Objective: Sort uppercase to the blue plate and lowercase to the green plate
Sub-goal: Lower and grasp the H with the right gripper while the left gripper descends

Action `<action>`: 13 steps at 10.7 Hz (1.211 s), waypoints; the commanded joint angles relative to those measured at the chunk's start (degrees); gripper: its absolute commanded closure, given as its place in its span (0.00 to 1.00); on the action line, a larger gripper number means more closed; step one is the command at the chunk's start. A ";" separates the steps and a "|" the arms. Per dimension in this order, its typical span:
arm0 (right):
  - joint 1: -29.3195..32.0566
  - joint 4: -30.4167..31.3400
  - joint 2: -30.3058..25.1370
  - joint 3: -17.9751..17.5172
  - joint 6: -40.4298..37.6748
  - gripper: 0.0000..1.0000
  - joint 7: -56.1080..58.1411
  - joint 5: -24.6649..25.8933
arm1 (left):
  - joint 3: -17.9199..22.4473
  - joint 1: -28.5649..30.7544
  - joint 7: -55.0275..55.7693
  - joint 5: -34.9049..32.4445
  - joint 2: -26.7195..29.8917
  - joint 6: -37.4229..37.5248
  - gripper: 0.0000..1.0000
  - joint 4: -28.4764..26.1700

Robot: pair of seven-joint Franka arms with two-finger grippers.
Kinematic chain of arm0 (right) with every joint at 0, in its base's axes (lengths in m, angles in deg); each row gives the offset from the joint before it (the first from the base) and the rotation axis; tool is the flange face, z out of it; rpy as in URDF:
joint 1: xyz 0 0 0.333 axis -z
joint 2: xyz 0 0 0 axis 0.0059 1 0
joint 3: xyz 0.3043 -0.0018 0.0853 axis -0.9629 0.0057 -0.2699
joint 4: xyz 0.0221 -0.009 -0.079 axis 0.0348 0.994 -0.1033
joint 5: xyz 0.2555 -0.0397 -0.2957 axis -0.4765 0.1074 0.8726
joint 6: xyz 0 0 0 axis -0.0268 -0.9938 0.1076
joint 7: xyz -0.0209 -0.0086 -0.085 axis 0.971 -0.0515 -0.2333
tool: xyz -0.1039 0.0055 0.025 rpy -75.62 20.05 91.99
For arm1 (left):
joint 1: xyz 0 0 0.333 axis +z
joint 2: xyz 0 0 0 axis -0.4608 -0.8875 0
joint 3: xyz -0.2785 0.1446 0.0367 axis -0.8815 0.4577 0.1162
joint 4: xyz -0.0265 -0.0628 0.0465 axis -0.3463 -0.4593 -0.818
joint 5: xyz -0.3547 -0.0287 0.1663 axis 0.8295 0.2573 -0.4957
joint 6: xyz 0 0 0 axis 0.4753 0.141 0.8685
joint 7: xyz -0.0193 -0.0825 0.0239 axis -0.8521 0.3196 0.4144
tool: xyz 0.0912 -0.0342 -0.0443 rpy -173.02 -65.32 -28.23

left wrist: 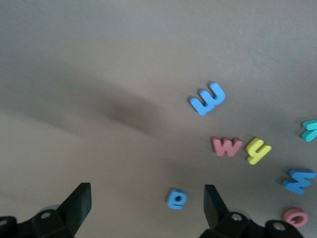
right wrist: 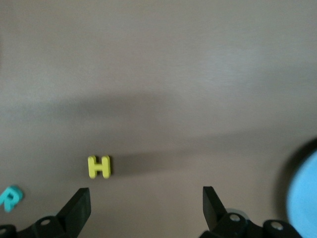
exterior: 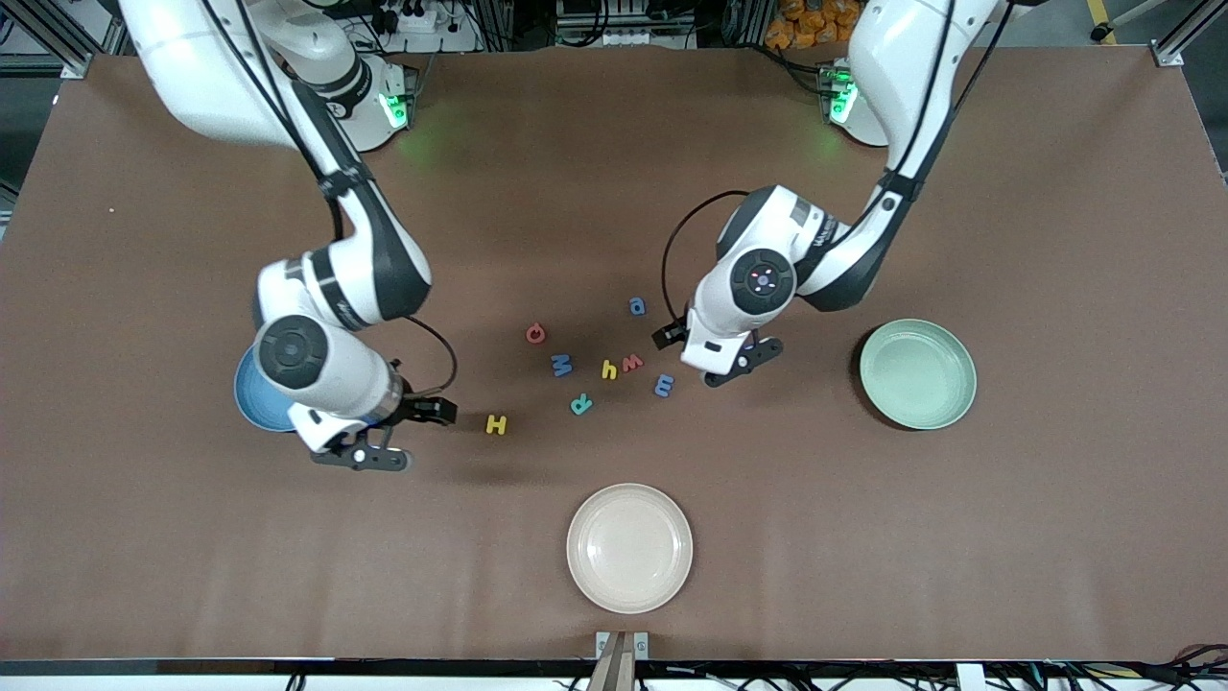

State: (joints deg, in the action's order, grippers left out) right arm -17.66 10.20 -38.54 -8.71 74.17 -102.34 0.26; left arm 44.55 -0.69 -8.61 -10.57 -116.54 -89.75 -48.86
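Brown cloth covers the table (exterior: 1055, 480), and on it we see eight little foam letters scattered loosely between our two arms. Our left gripper (exterior: 743, 363) hangs over bare cloth between the letters and the green plate (exterior: 917, 373), its fingers (left wrist: 79, 203) spread wide with nothing between them. Our right gripper (exterior: 369, 451) hangs by the blue plate (exterior: 254, 403), which is largely hidden under that arm at the right arm's end of the table; its fingers (right wrist: 79, 206) also stand apart and empty. The yellow H (exterior: 496, 424) lies alone, the letter closest to our right gripper and nearer the front camera than the rest. The teal R (exterior: 581, 404) sits close by it toward the middle. The red Q (exterior: 535, 333) and the blue capital M (exterior: 562, 365) lie just farther up the table. The small yellow h (exterior: 609, 369) and the small red w (exterior: 632, 363) lie side by side, almost touching. The small blue m (exterior: 664, 386) lies just beside our left gripper, and the small blue a (exterior: 637, 306) lies farthest from the front camera. A cream plate (exterior: 629, 547) sits empty near the table's front edge, well apart from the letters.
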 commanded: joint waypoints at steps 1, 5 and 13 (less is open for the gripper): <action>-1.49 -3.14 4.26 0.53 1.95 0.00 -4.99 2.64 | 0.96 -3.50 5.71 1.39 -4.04 -1.15 0.00 3.55; -4.56 -7.36 10.68 0.53 2.66 0.00 -12.20 2.74 | 3.06 -9.74 11.79 0.86 -7.39 -1.42 0.04 5.40; -6.76 -6.23 13.59 0.53 7.68 0.00 -12.48 2.91 | 4.39 -12.21 10.74 -0.54 -10.99 -1.68 0.29 5.05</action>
State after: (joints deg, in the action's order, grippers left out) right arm -24.06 5.14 -25.67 -8.54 82.07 -113.66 2.02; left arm 48.05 -12.20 2.31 -10.59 -127.29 -91.93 -44.48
